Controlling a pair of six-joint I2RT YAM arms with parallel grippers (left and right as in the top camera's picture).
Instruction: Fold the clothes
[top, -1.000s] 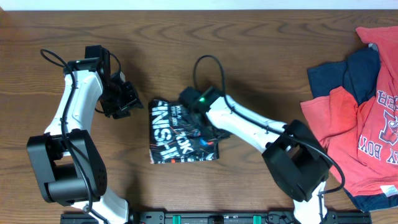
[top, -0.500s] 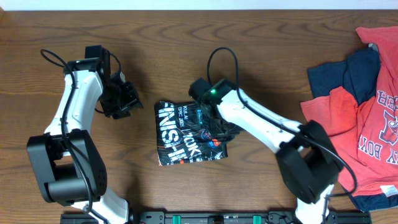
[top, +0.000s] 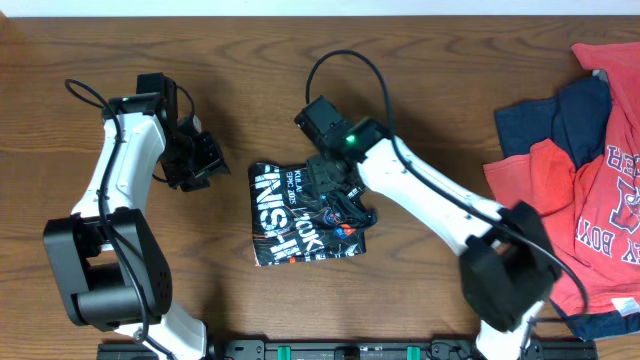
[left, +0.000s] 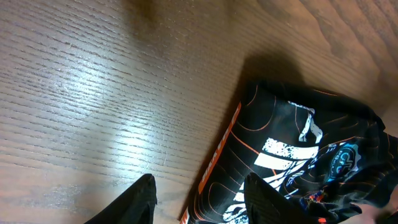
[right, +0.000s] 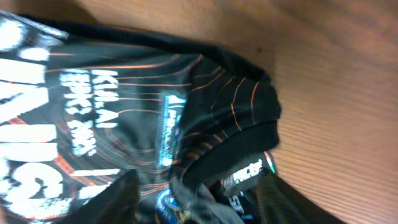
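Observation:
The black jersey (top: 300, 215) with orange contour lines and white lettering lies folded into a small, slightly tilted packet at the table's middle. My right gripper (top: 332, 180) hovers over its upper right part, open. In the right wrist view its fingers (right: 118, 199) straddle the bunched dark fabric (right: 205, 124) without pinching it. My left gripper (top: 205, 160) hangs open a short way left of the jersey and apart from it. The left wrist view shows the jersey's orange-trimmed edge (left: 292, 149) beyond the gripper (left: 202, 202). Red and navy T-shirts (top: 575, 180) lie heaped at the right.
The wooden table (top: 430, 80) shows bare wood at the back and far left. The T-shirt heap reaches the right edge. A black rail with green connectors (top: 330, 350) runs along the front edge between the arm bases.
My right gripper has opened and drawn back toward the jersey's upper edge, letting go of the fabric. The jersey shifted slightly right and tilted. The left arm has not moved.

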